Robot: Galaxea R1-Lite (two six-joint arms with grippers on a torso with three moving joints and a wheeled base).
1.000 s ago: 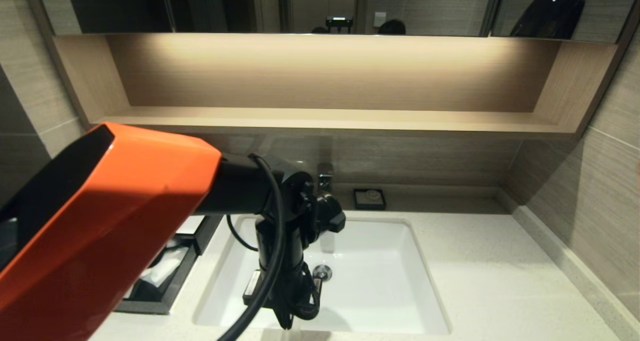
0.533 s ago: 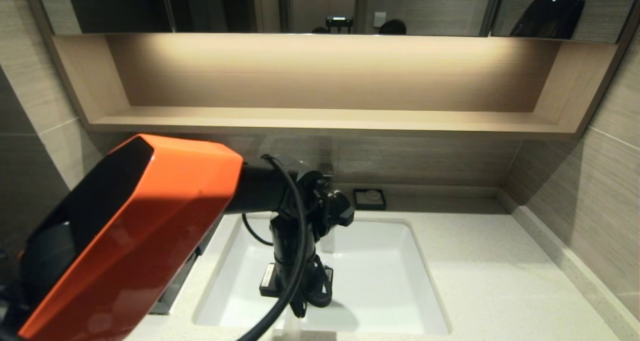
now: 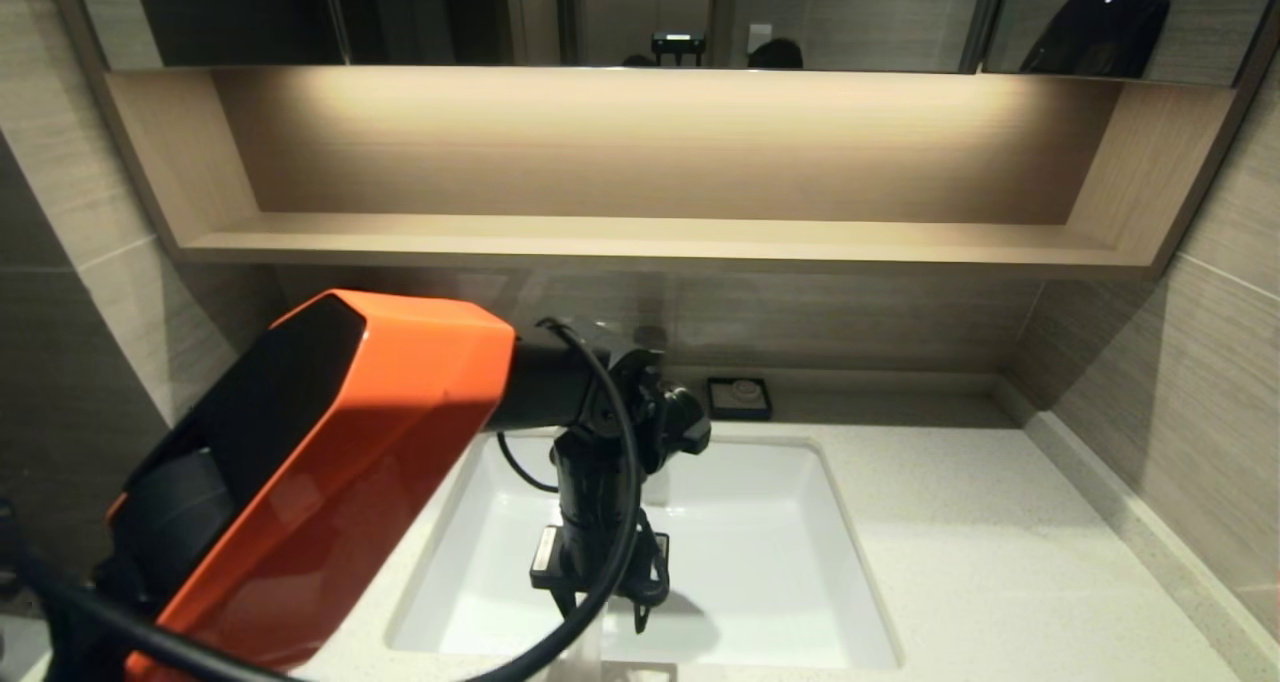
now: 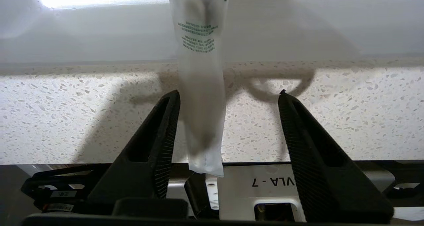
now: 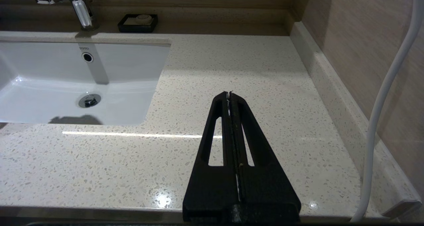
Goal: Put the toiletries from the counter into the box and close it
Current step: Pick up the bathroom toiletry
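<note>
One arm is at work. The left arm, the largest thing in the head view, has shifted slightly sideways and down, its gripper still over the near edge of the sink; a second ago the open black drawer of the box at the left of the counter showed beneath its orange shell, and that shell now hides the box completely. Judgement: one item is probably stowed and this is the approach for the next, with the drawer not yet closed.

The left gripper has gone from fully shut to partly open in the past second. In the left wrist view its two black fingers stand well apart over the speckled counter, straddling a long slim packet in whitish wrap with green print. The packet lies across the counter's edge, one end reaching over the sink. The packet sits close against one finger and well clear of the other; nothing is gripped. Whether that finger touches the wrap cannot be told.

The right gripper is parked over the counter to the right of the sink, fingers pressed together and empty.
</note>
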